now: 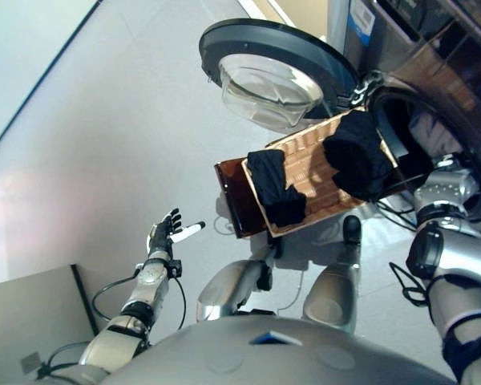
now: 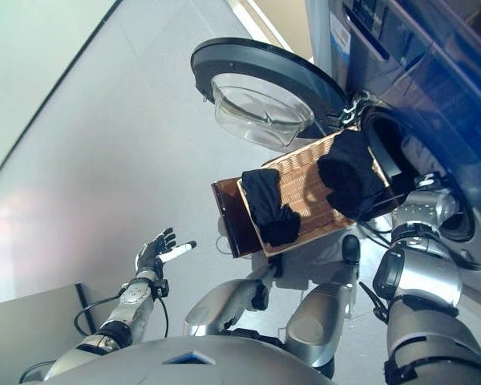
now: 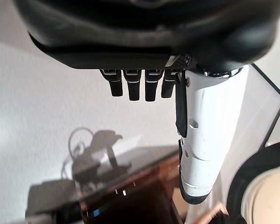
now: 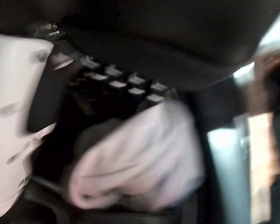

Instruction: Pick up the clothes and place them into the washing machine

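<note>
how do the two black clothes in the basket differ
The near black garment lies partly over the basket's rim, at the end away from the washer. The far black garment sits at the washer end and hangs over the basket's rim toward the drum opening. The far one looks bulkier and more heaped; the near one is narrower. Both are dark, crumpled cloth that no hand is touching.

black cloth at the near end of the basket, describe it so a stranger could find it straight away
Start at the washing machine with its round door swung open. In front of it sits a woven basket. Two dark clothes lie in it; this black cloth is the one at the end farther from the drum, draped over the basket's edge.
</note>
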